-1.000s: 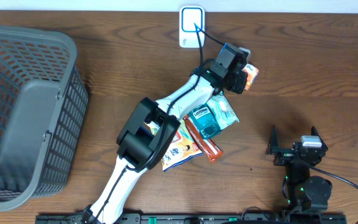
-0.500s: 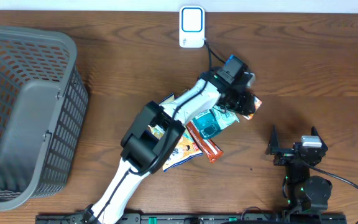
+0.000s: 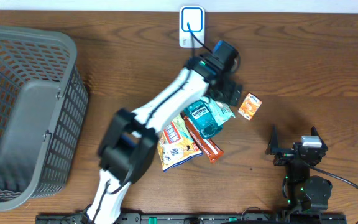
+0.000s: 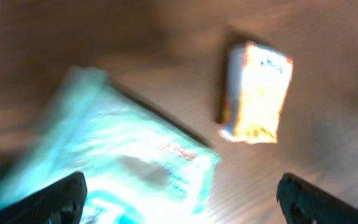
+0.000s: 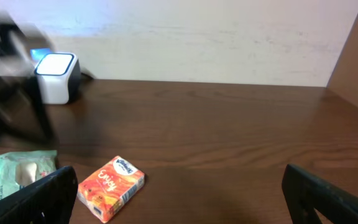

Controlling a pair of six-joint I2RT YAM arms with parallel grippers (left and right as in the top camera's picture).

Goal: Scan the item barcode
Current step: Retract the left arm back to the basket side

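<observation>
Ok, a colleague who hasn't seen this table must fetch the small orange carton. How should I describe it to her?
Start at the white scanner at the far edge of the table, then come toward the pile of packets. Just right of the teal pouch, lying alone, is the orange carton: the only box, everything else being soft wrappers.

The left wrist view is blurred, so the print on the orange box [image 4: 257, 93] cannot be read. Left of that box, the teal pack [image 4: 104, 155] runs off the picture's lower edge. From overhead, the left arm [image 3: 166, 99] hides part of the snack packets [image 3: 179, 142] left of the box.
</observation>
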